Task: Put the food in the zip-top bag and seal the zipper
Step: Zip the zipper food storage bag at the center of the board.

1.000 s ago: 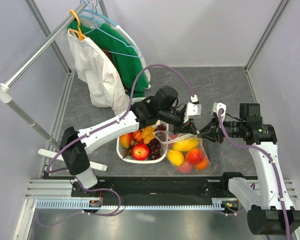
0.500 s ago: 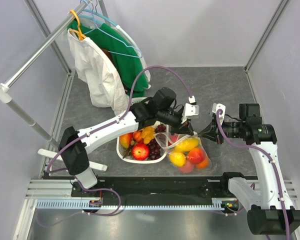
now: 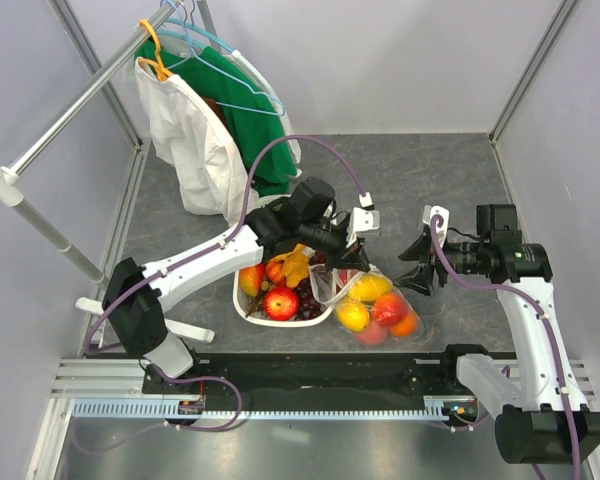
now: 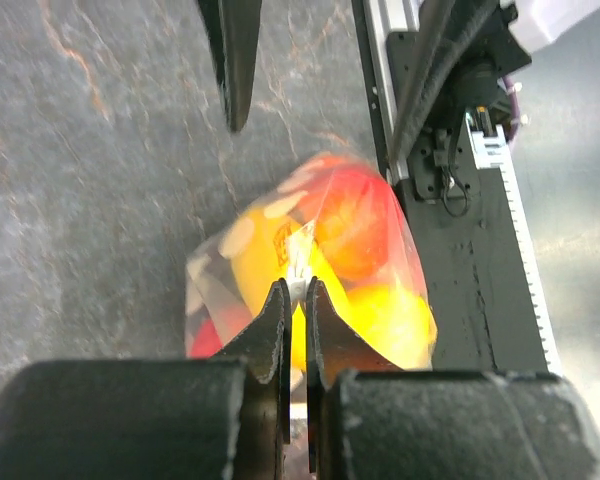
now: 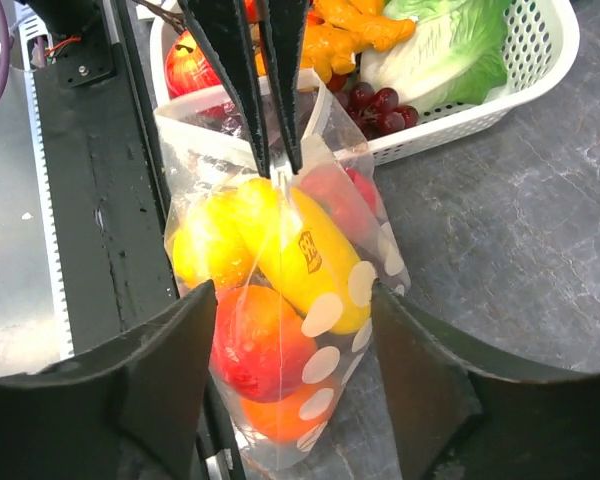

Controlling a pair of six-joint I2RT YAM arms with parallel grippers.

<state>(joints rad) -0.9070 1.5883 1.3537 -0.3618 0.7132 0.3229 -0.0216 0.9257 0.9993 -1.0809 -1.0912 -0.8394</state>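
My left tool (image 4: 293,292) was clamped on the top edge of the zip-top bag (image 5: 325,315), full of food (image 5: 250,345), beside the basket (image 5: 540,60). My right tool (image 3: 412,264) gaped just right of it, with grey tabletop (image 3: 450,180) beyond.

Even, diffuse light from above makes the overhead view bright and sharp, with only faint, soft-edged shadows on the grey bench (image 3: 450,190) around the zip-top bag (image 3: 376,305). In the left wrist view the bag is smeared and out of focus and the food (image 4: 360,215) inside glows almost blown-out, while the left gripper (image 4: 293,287) in front of the bag is a near-black, soft mass. The right wrist view shows the bag crisply, with small glints on its film, and the right gripper (image 5: 290,300) is dark and blurred below the bag.
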